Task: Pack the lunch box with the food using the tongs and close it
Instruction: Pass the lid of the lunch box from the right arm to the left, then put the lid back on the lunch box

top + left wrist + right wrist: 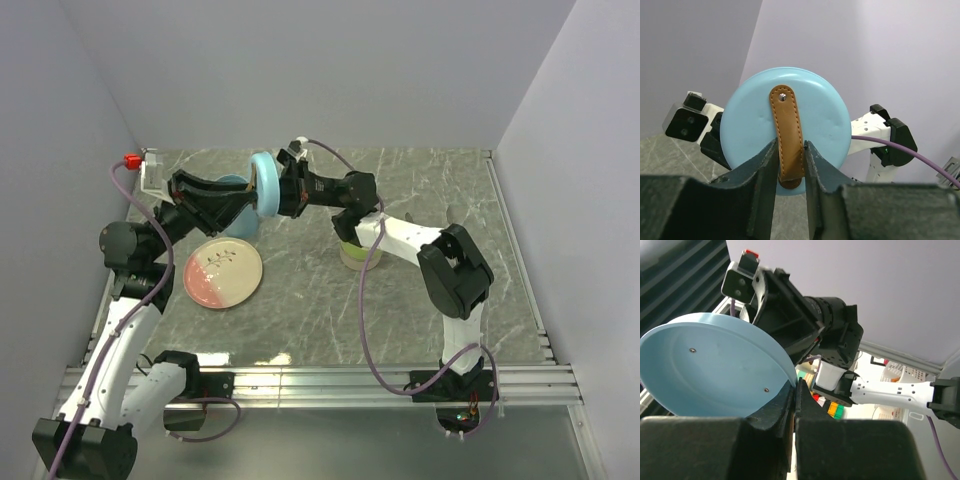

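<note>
Pink-cream plate [222,273] on marbled table [420,180]

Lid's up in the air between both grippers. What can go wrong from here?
1. The right gripper pinches only the thin rim of the blue lid; it may slip or pivot out.
2. The left gripper clamps the brown strap, which looks flexible, so the lid may swing once the right lets go.
3. With both arms on one rigid lid, any mismatched move could wrench it loose.
</note>
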